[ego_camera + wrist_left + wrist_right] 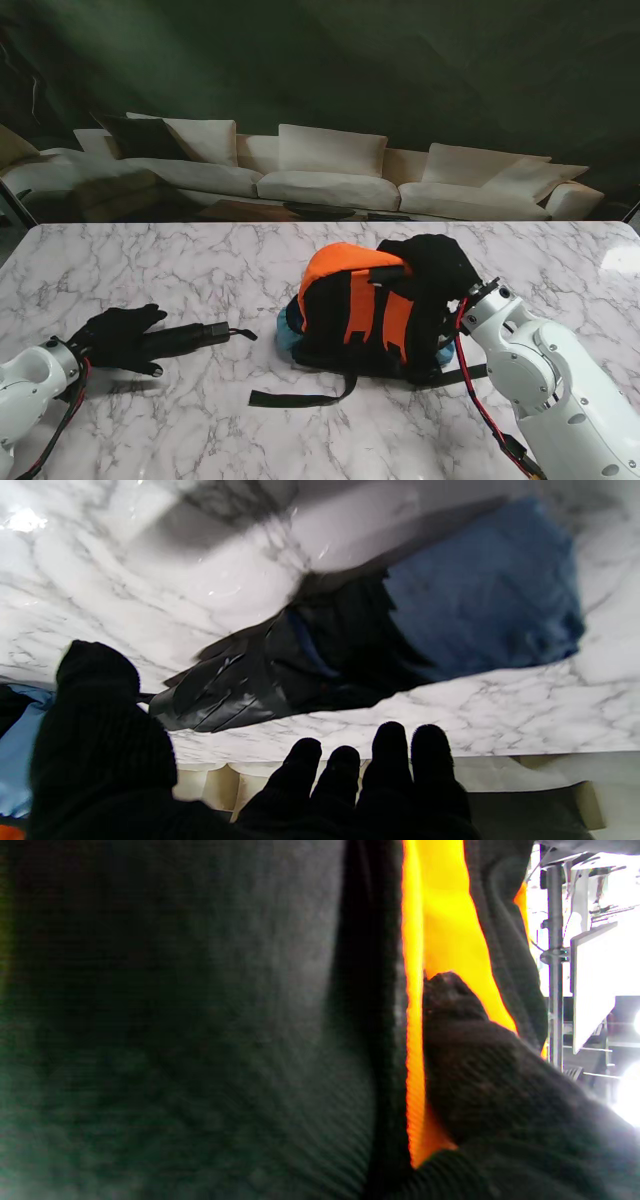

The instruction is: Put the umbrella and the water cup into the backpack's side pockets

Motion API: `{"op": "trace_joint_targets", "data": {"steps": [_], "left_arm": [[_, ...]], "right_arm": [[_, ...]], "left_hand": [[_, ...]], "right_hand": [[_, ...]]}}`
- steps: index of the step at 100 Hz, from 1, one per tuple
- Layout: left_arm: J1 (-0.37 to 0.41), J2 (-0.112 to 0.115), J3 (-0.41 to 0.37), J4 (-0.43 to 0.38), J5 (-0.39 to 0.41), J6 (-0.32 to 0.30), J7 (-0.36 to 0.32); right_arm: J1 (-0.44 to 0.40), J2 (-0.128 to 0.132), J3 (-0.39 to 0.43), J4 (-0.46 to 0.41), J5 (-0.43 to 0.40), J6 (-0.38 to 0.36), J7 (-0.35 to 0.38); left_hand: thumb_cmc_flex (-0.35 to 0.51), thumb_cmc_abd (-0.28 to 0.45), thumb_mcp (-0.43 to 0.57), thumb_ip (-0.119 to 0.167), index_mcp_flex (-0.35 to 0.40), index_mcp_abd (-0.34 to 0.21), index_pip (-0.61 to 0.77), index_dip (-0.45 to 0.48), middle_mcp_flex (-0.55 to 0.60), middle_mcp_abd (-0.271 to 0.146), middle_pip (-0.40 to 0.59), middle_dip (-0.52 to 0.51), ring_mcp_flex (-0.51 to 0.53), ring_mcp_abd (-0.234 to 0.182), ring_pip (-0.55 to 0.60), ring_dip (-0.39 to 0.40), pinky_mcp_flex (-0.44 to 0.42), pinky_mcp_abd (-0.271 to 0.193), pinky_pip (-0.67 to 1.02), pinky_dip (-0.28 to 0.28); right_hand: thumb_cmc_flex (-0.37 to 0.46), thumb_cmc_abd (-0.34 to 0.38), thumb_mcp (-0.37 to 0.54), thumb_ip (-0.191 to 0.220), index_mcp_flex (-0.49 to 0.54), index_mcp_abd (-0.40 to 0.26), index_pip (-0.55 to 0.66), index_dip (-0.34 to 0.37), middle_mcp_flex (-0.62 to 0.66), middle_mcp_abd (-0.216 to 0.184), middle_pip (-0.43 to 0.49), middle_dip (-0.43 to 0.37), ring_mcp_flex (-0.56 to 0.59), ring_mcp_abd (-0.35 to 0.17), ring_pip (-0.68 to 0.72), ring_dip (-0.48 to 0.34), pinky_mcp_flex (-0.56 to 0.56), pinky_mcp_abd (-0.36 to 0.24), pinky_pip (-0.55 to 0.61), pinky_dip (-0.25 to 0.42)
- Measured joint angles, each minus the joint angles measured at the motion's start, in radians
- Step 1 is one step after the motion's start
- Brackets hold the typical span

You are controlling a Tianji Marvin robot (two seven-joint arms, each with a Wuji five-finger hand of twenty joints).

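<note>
Both arms: smooth, rounded white casings, left arm (28, 385) at lower left of frame, bulkier right arm (555, 385) at lower right. Red and black cables run along each forearm's outside. Left hand (118, 337) and right hand (432, 262) both in black ribbed knit gloves; silver collar at right wrist.

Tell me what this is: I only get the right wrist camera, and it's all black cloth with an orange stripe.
Observer: That's the backpack, orange and black, lying on a marble table; the right robot hand grips it by its top edge.
Operator: Where's the umbrella?
Observer: The folded black umbrella lies on the table left of the backpack, in no pocket.
Operator: Is it held?
Observer: The left robot hand is at its end, fingers spread, not closed around it.
</note>
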State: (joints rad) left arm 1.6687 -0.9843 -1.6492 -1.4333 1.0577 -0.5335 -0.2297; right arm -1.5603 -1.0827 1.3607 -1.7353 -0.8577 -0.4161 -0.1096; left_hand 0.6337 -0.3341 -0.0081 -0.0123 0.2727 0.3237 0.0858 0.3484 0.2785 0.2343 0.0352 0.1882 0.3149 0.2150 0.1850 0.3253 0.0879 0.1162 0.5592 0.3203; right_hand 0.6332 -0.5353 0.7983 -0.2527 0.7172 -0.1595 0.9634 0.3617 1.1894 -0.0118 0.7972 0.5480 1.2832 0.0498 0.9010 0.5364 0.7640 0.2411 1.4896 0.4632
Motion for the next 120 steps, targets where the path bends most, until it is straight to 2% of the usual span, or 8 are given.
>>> {"op": "trace_joint_targets", "data": {"steps": [30,54,84,101,107,112,120], "left_arm": [[-0.027,0.000,0.013,0.063,0.025,0.026,0.031],[-0.031,0.002,0.012,0.081,0.046,0.034,0.051],[-0.048,0.006,0.035,0.125,0.050,0.061,0.063],[-0.068,0.012,0.058,0.143,0.051,0.068,0.071],[-0.075,0.013,0.065,0.146,0.049,0.074,0.071],[-0.081,0.014,0.070,0.149,0.045,0.078,0.071],[-0.089,0.014,0.077,0.154,0.039,0.083,0.075]], "right_arm": [[0.008,0.000,-0.006,0.007,0.003,0.001,0.003],[0.014,0.000,-0.010,0.012,0.004,0.001,0.007],[0.023,0.001,-0.019,0.021,0.008,0.002,0.007],[0.029,0.001,-0.024,0.025,0.009,0.004,0.010],[0.029,0.001,-0.024,0.026,0.010,0.004,0.011],[0.029,0.001,-0.024,0.026,0.010,0.004,0.011],[0.029,0.001,-0.024,0.026,0.010,0.004,0.011]], "left_hand": [[0.016,0.000,0.000,0.000,0.013,0.000,0.000,0.016,0.024,-0.002,0.018,0.021,0.011,-0.007,0.018,0.022,0.001,-0.001,0.024,0.000],[0.077,0.001,-0.004,0.000,0.027,-0.013,0.014,0.038,0.061,-0.027,0.055,0.052,0.051,-0.017,0.036,0.048,0.006,-0.012,0.075,0.012],[0.172,0.003,0.046,0.000,0.073,-0.041,0.037,0.066,0.134,-0.044,0.134,0.103,0.111,-0.035,0.072,0.104,0.039,-0.026,0.147,0.038],[0.258,0.007,0.083,0.001,0.094,-0.074,0.050,0.069,0.170,-0.061,0.166,0.139,0.111,-0.027,0.090,0.166,0.051,-0.026,0.188,0.062],[0.289,0.005,0.088,0.001,0.099,-0.107,0.060,0.076,0.190,-0.075,0.178,0.153,0.123,-0.026,0.102,0.190,0.063,-0.026,0.210,0.071],[0.314,0.005,0.088,0.001,0.134,-0.143,0.077,0.079,0.208,-0.081,0.187,0.165,0.140,-0.026,0.107,0.205,0.077,-0.026,0.225,0.080],[0.385,0.016,0.115,0.003,0.159,-0.195,0.125,0.101,0.245,-0.090,0.198,0.183,0.176,-0.029,0.113,0.232,0.105,-0.025,0.261,0.101]], "right_hand": [[0.000,0.002,0.000,0.000,0.000,0.000,0.000,0.000,0.000,0.000,-0.001,0.000,0.000,0.000,0.000,0.000,-0.001,0.001,0.000,0.000],[0.000,0.003,0.000,0.000,0.000,0.000,0.000,0.000,0.000,0.000,-0.001,0.000,0.000,0.000,-0.003,0.001,-0.002,0.002,-0.002,0.000],[0.000,0.007,0.000,0.000,0.000,0.000,0.000,-0.001,0.000,0.000,-0.001,0.000,0.001,0.000,-0.003,0.002,-0.002,0.004,-0.002,0.000],[0.000,0.007,0.000,0.000,0.000,0.000,0.000,-0.001,0.000,0.000,-0.001,0.000,0.001,0.000,-0.003,0.002,-0.002,0.004,-0.002,0.000],[0.000,0.007,0.000,0.000,0.000,0.000,0.000,-0.001,0.000,0.000,-0.001,0.000,0.001,0.000,-0.004,0.002,-0.002,0.004,-0.002,0.000],[0.000,0.007,0.000,0.000,0.000,0.000,0.000,-0.002,0.000,0.000,-0.001,0.000,0.001,0.000,-0.004,0.002,-0.002,0.004,-0.002,0.000],[0.000,0.007,0.000,0.000,0.000,0.000,0.000,-0.003,0.000,0.000,-0.001,0.000,0.001,0.000,-0.004,0.002,-0.002,0.004,-0.002,0.000]]}}
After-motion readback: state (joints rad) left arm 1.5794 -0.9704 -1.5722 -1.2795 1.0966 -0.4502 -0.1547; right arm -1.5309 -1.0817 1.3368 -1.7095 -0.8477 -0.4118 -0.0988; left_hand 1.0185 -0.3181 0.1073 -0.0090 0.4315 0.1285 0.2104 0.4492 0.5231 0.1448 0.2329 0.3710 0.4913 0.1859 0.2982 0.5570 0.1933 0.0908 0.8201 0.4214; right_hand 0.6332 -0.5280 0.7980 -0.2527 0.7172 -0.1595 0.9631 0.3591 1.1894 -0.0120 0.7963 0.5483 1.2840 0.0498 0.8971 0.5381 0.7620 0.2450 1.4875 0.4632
